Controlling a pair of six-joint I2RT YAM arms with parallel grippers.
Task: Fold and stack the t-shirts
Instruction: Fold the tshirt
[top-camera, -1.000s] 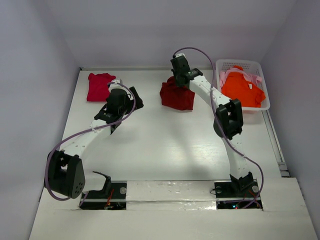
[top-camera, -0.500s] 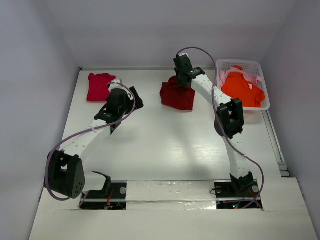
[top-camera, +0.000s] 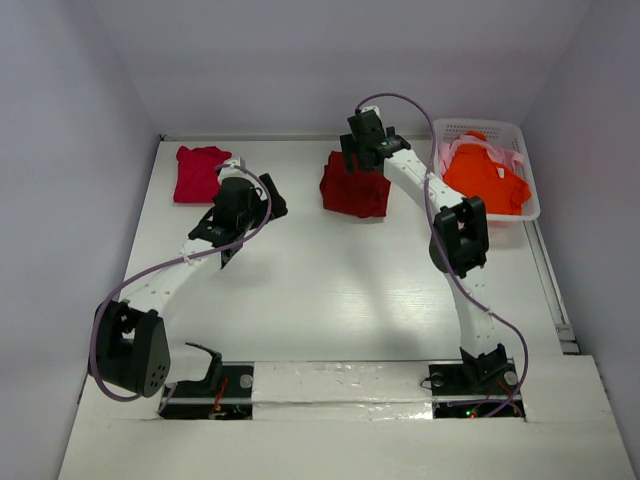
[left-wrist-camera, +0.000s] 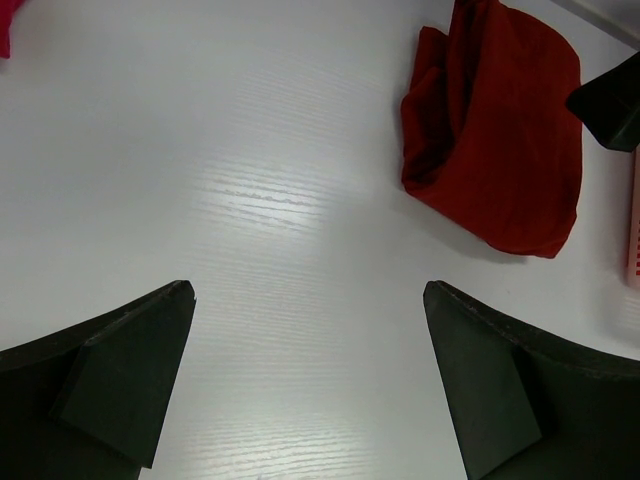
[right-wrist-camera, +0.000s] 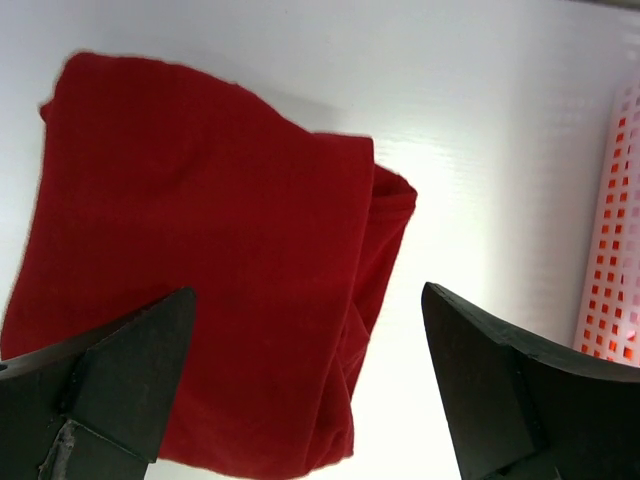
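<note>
A dark red t-shirt (top-camera: 352, 192) lies folded in a loose bundle at the back middle of the table, seen also in the left wrist view (left-wrist-camera: 500, 140) and filling the right wrist view (right-wrist-camera: 200, 280). My right gripper (top-camera: 362, 150) (right-wrist-camera: 305, 380) hovers open just above it, with nothing between its fingers. A crimson-pink t-shirt (top-camera: 197, 172) lies folded at the back left. My left gripper (top-camera: 268, 198) (left-wrist-camera: 310, 380) stands open over bare table between the two. An orange t-shirt (top-camera: 485, 178) and a pale pink t-shirt (top-camera: 512, 158) lie in the basket.
The white lattice basket (top-camera: 480, 125) stands at the back right, close to the dark red shirt; its wall shows at the right edge of the right wrist view (right-wrist-camera: 610, 280). Walls enclose the table on the left, back and right.
My right gripper has opened and let go of the dark red t-shirt, which now rests on the table. The left arm has not moved.
</note>
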